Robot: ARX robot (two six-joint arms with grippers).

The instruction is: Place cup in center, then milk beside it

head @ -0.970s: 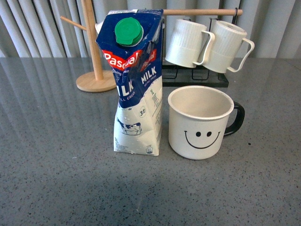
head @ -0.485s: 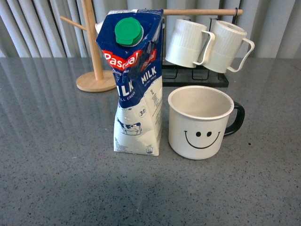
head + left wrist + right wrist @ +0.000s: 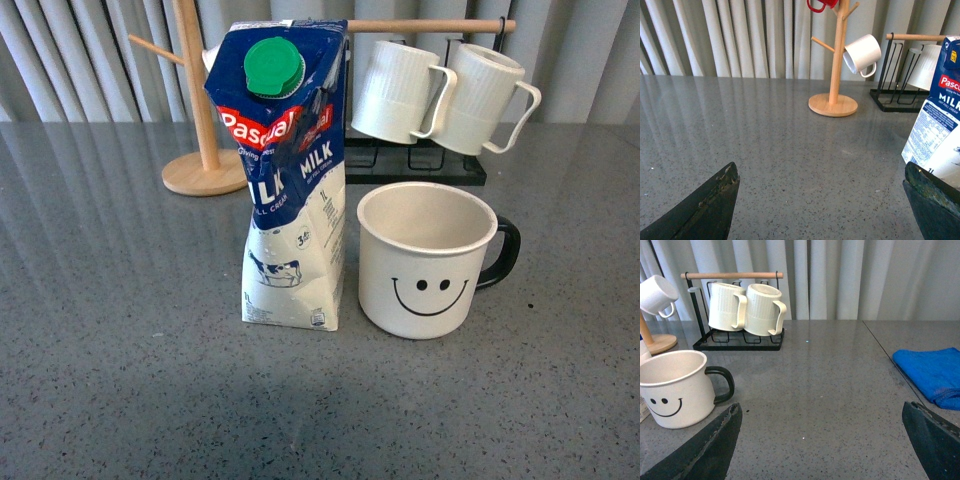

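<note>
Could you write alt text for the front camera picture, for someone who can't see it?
A tall blue-and-white milk carton with a green cap stands beside a white smiley-face mug on a grey speckled table. Behind hang two ribbed cream mugs.

Neither arm shows in the front view. The left end effector (image 3: pixel 820 200) and the right end effector (image 3: pixel 822 440) each hang with fingers spread wide, gripping nothing.

Upright milk (image 3: pixel 292 190) stands just beside cup (image 3: pixel 427 262).
</note>
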